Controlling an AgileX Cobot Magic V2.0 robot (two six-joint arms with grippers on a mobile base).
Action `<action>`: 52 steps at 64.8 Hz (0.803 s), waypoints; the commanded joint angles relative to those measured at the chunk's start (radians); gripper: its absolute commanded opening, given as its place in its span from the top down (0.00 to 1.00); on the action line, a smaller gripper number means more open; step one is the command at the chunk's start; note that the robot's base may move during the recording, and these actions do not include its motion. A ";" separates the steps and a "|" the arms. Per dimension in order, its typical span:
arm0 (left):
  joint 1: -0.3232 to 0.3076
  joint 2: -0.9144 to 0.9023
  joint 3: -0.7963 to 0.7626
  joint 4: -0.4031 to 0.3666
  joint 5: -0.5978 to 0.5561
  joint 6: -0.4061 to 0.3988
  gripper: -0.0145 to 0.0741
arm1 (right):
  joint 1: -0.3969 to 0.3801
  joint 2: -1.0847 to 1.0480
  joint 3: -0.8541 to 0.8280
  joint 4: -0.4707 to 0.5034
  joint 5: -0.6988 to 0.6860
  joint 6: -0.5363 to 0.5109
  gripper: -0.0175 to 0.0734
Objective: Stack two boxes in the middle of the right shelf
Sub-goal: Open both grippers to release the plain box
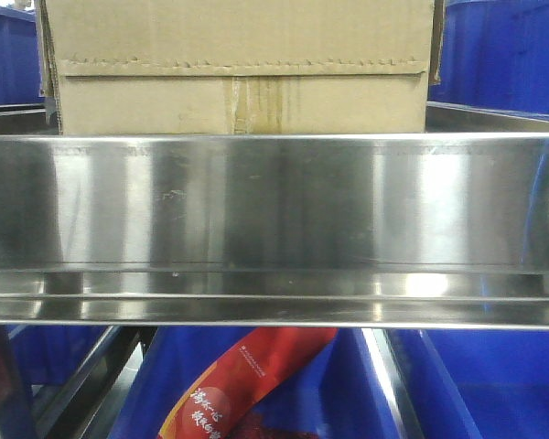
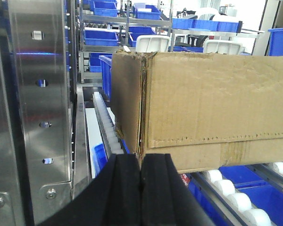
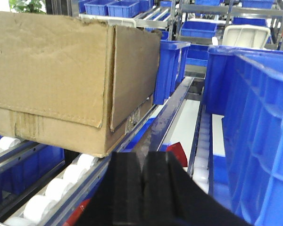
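While both of my arms sit just short of the carton, neither holds anything. My left gripper [image 2: 141,188] has its black pads pressed together with no gap, and my right gripper [image 3: 144,188] is closed the same way.

**Position of the load.** One cardboard box [image 1: 242,69] rests on the white rollers [image 3: 61,186] of the shelf [image 1: 274,210], directly behind the shiny front rail. Its left front corner stands just ahead of my left fingertips; its right front corner lies ahead and to the left of my right fingertips. No second box is visible, so I judge the stack incomplete.

**Hazards.**
- The box sits on free-turning rollers. A one-sided push would likely skew it or roll it away from me.
- The wrinkled face and loose flap edge may buckle under pad pressure.
- Closed pads cannot clamp; only flat pressing from both sides is possible.

**Clearances.**
- Left of my left gripper: a steel upright [image 2: 37,94], near.
- Right of my right gripper: a blue bin [image 3: 259,122], close, limiting outward swing.
- Between box and bin: a narrow open channel.
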 commanded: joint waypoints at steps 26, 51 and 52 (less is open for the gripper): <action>0.006 -0.008 0.001 0.002 -0.026 0.003 0.96 | -0.007 -0.006 0.002 -0.010 -0.030 -0.006 0.98; 0.127 -0.060 0.122 -0.018 -0.066 0.003 0.96 | -0.007 -0.006 0.002 -0.010 -0.030 -0.006 0.98; 0.134 -0.066 0.134 -0.024 -0.077 0.003 0.96 | -0.007 -0.006 0.002 -0.010 -0.030 -0.006 0.98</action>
